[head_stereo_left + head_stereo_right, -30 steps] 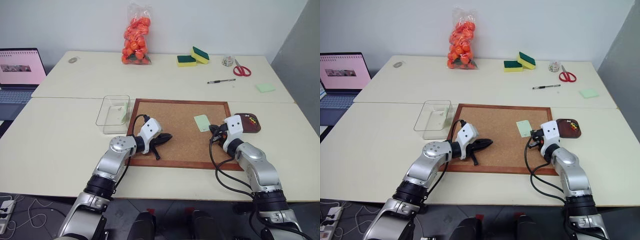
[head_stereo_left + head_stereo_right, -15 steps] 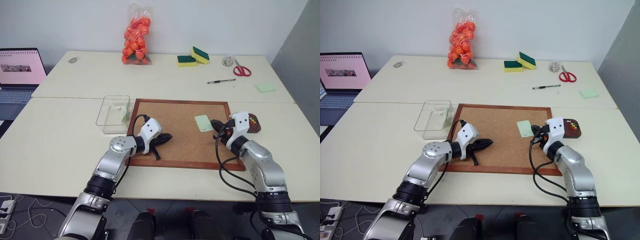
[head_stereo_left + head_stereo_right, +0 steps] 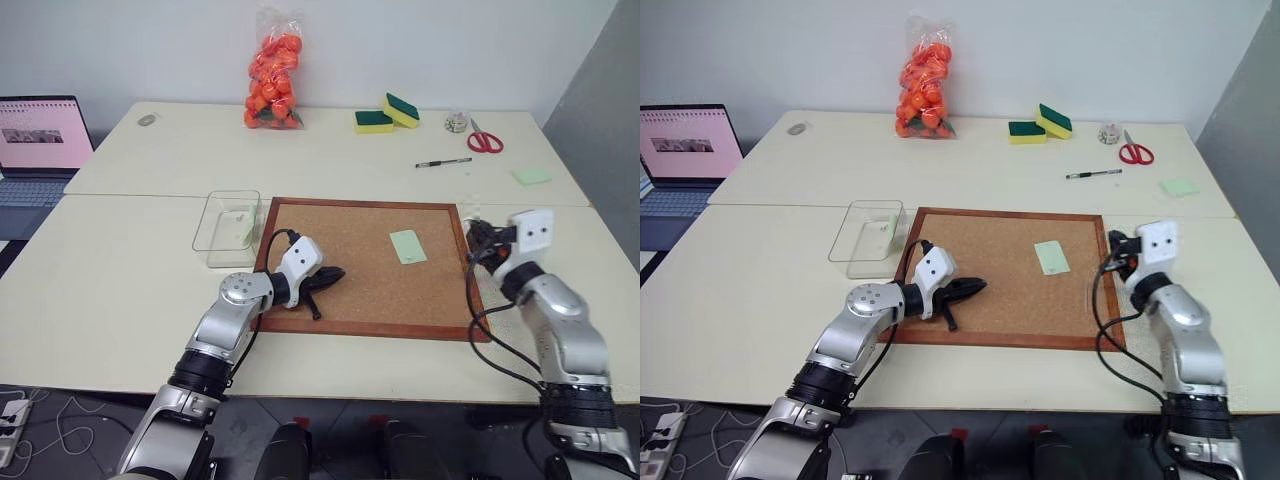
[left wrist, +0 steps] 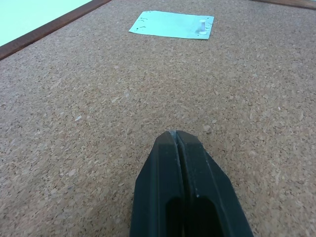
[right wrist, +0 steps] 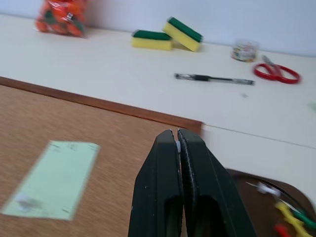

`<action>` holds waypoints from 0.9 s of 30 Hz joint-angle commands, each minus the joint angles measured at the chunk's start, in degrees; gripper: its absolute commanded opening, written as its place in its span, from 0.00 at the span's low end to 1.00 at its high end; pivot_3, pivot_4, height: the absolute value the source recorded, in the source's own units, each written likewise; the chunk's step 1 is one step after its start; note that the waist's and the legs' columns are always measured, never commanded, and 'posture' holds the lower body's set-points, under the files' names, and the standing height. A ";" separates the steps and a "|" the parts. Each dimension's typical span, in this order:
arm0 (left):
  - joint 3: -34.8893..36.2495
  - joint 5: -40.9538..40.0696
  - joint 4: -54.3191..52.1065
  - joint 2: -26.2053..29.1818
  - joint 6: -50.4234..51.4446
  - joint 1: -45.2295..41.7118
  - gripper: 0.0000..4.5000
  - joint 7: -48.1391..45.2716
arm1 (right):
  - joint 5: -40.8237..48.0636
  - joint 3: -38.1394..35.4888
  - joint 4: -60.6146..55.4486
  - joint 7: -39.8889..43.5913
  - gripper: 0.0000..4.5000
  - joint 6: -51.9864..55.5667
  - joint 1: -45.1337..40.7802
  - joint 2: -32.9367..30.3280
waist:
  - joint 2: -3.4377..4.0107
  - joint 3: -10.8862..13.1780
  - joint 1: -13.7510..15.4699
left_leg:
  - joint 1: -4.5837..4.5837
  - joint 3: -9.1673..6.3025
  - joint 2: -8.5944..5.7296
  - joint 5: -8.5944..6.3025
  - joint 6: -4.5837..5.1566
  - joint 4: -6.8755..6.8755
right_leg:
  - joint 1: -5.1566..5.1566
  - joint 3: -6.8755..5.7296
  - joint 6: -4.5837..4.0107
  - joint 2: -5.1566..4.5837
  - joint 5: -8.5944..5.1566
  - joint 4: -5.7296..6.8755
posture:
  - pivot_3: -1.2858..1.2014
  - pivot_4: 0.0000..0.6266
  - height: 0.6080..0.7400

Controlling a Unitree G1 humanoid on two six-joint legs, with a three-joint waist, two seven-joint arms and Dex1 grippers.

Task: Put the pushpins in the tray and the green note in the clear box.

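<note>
Green note (image 3: 407,246) – thin, light, floppy, probably best pinched at a free edge. White pushpin (image 4: 201,25) on it – tiny, slippery. Left gripper (image 4: 176,136) and right gripper (image 5: 177,134) both shut, left empty, right holding another white pushpin.

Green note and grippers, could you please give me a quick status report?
Left gripper shut, empty, over the cork board. Right gripper shut, near the tray. Green note on board, white pin in it. Nothing blocking.

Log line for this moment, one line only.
left gripper: shut, over cork board | right gripper: shut, above tray | green note: on board, white pin in it | clear box: beside board
</note>
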 commanded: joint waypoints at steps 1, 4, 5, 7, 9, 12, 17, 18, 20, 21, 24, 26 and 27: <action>-1.60 0.94 0.94 -0.57 0.23 0.93 0.00 -0.01 | -1.34 -1.30 1.93 -1.51 0.01 -0.32 -0.88 -1.29 | 0.01 -0.01 -0.01 | 0.00 0.01 0.00 0.00 0.00 0.00 | 0.00 0.01 0.00 0.00 0.00 0.01 | 0.52 0.24 1.00; -1.62 1.05 1.10 -0.75 0.14 0.75 0.00 0.06 | -2.06 -1.42 5.15 -2.10 0.01 0.41 -2.38 -2.11 | 0.01 -0.01 0.03 | 0.00 0.02 -0.01 0.00 0.00 0.03 | 0.01 0.03 0.01 0.00 0.01 0.01 | 0.52 0.24 1.00; -1.62 1.07 1.12 -0.79 0.12 0.73 0.00 0.07 | -2.05 -1.42 5.67 -2.12 0.01 0.16 -2.63 -2.13 | 0.01 -0.01 0.04 | -0.01 0.02 -0.02 0.00 0.00 0.04 | 0.01 0.03 0.01 -0.01 0.01 0.01 | 0.52 0.24 1.00; -1.65 1.10 1.03 -0.78 0.16 0.77 0.00 0.02 | -2.33 -1.09 7.37 -2.03 0.01 -0.42 -3.36 -2.12 | 0.02 -0.01 0.05 | -0.01 0.01 -0.02 0.00 0.00 0.03 | 0.01 0.02 0.01 -0.01 0.01 0.01 | 0.52 0.24 1.00; -1.76 1.19 0.91 -0.76 0.22 0.82 0.00 -0.02 | -2.73 -1.18 9.15 -2.44 0.01 -0.91 -4.18 -2.02 | 0.02 -0.01 0.04 | 0.00 0.01 -0.02 0.00 0.00 0.02 | 0.01 0.01 0.01 -0.01 0.01 0.01 | 0.52 0.24 1.00; -1.80 1.27 0.81 -0.68 0.28 0.87 0.00 -0.06 | -3.07 -1.78 11.15 -3.41 0.14 -2.00 -5.30 -1.78 | 0.02 -0.01 0.05 | -0.01 0.02 -0.02 0.00 0.00 0.03 | 0.02 0.02 0.01 -0.01 0.01 0.01 | 0.52 0.24 1.00; -1.72 1.31 0.74 -0.50 0.27 0.91 0.00 -0.15 | -2.92 -1.69 12.76 -3.80 0.37 -2.97 -6.26 -1.93 | 0.03 -0.02 0.04 | 0.00 0.01 -0.02 0.00 0.00 0.02 | 0.01 0.02 0.01 -0.01 0.01 0.01 | 0.52 0.24 1.00; -1.71 1.31 0.74 -0.50 0.26 0.91 0.00 -0.14 | -2.83 -1.73 12.71 -3.84 0.41 -3.10 -6.32 -1.93 | 0.03 -0.02 0.04 | -0.01 0.01 -0.02 0.00 0.00 0.02 | 0.01 0.02 0.01 -0.01 0.01 0.01 | 0.52 0.24 1.00; -1.69 1.30 0.74 -0.49 0.24 0.93 0.00 -0.17 | -2.63 -1.97 12.09 -3.98 0.50 -3.81 -6.24 -1.94 | 0.03 -0.02 0.04 | -0.01 0.01 -0.02 0.00 0.00 0.02 | 0.01 0.02 0.01 -0.01 0.01 0.01 | 0.52 0.24 1.00; -1.67 1.30 0.77 -0.47 0.22 0.93 0.00 -0.19 | -2.46 -2.17 11.59 -4.06 0.54 -4.03 -6.11 -1.95 | 0.03 -0.02 0.04 | -0.01 0.01 -0.02 0.00 0.00 0.02 | 0.02 0.02 0.01 -0.01 0.01 0.01 | 0.52 0.24 1.00; -1.64 1.30 0.86 -0.41 0.16 0.91 0.00 -0.24 | -2.10 -2.41 10.39 -3.79 0.69 -4.90 -5.55 -2.07 | 0.03 -0.02 0.04 | -0.01 0.02 -0.02 0.00 0.00 0.02 | 0.01 0.02 0.01 -0.01 0.01 0.01 | 0.52 0.24 1.00; -1.62 1.31 0.95 -0.40 0.11 0.85 0.00 -0.25 | -0.79 -1.76 8.26 -1.44 0.78 -5.53 -4.58 -1.77 | 0.03 -0.02 0.05 | -0.01 0.01 -0.02 0.00 0.00 0.02 | 0.02 0.02 0.01 -0.01 0.01 0.01 | 0.52 0.24 1.00; -1.64 1.33 0.97 -0.45 0.07 0.88 0.00 -0.21 | 0.55 -1.14 6.46 0.60 0.82 -5.48 -3.76 -1.40 | 0.03 -0.02 0.04 | -0.01 0.01 -0.02 0.00 0.00 0.02 | 0.02 0.01 0.01 -0.01 0.01 0.01 | 0.52 0.24 1.00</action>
